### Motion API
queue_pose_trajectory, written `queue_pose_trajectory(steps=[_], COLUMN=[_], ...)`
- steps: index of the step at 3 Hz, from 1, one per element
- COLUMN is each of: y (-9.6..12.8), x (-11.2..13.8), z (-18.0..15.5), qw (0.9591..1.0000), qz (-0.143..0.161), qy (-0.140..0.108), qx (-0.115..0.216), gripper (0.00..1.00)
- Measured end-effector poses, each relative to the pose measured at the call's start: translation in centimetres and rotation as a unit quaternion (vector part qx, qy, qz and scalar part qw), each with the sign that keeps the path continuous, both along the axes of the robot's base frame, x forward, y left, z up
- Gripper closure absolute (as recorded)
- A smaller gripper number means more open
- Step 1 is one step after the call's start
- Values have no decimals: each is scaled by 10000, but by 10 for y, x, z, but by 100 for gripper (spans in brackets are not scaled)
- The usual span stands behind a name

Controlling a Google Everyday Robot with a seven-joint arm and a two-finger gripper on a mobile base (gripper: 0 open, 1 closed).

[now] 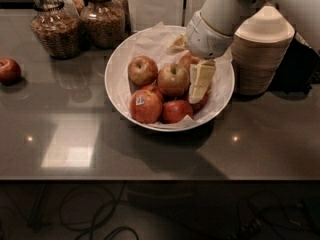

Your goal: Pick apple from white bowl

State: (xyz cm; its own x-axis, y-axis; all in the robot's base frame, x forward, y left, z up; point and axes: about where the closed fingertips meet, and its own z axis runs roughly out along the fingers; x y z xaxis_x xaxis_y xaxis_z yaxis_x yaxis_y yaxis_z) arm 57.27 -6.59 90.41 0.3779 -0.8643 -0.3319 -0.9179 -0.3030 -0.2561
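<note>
Lone apple [9, 70]: far left edge of the frame, lying on the desk [150, 154], well apart from the rest.
Left jar [54, 31]: upper left, glass, filled with brown bits, standing on the desk.
Right jar [102, 18]: just beside the first jar, at the back, near the bowl's rear left rim.
White bowl [114, 91]: middle of the frame, wide and shallow, resting on the desk.
Paper lining [150, 36]: crinkled and white, rising above the bowl's back rim.
Apples in the bowl: a cluster resting against one another on the paper.
Back-left apple [142, 70]: yellow-red, stem dimple up.
Sticker apple [146, 105]: front left of the cluster, red, a small label facing the camera.
Middle apple [173, 79]: just left of my pincer.
Front apple [175, 111]: dark red, low against the near rim.
Pincer [197, 96]: cream-coloured, pointing down into the right half of the bowl, in among the apples; it is still wide open, closing, and not yet holding anything.
Arm [220, 14]: mine, white, slanting down from the upper right of the frame to the bowl.
Stacked paper bowls [262, 54]: beige, upside down, right of the white bowl and just beside its rim.
Cables [90, 219]: dark loops along the bottom of the frame, below the desk edge.
</note>
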Motion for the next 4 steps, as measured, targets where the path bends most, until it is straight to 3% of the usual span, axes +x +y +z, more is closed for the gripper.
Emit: queue_pose_trajectory(steps=[3, 4], y=[0, 0], x=[0, 0], z=[0, 0], qw=[10000, 10000], qz=[-1, -1], qy=[-1, 0], qx=[-1, 1], gripper=[90, 100])
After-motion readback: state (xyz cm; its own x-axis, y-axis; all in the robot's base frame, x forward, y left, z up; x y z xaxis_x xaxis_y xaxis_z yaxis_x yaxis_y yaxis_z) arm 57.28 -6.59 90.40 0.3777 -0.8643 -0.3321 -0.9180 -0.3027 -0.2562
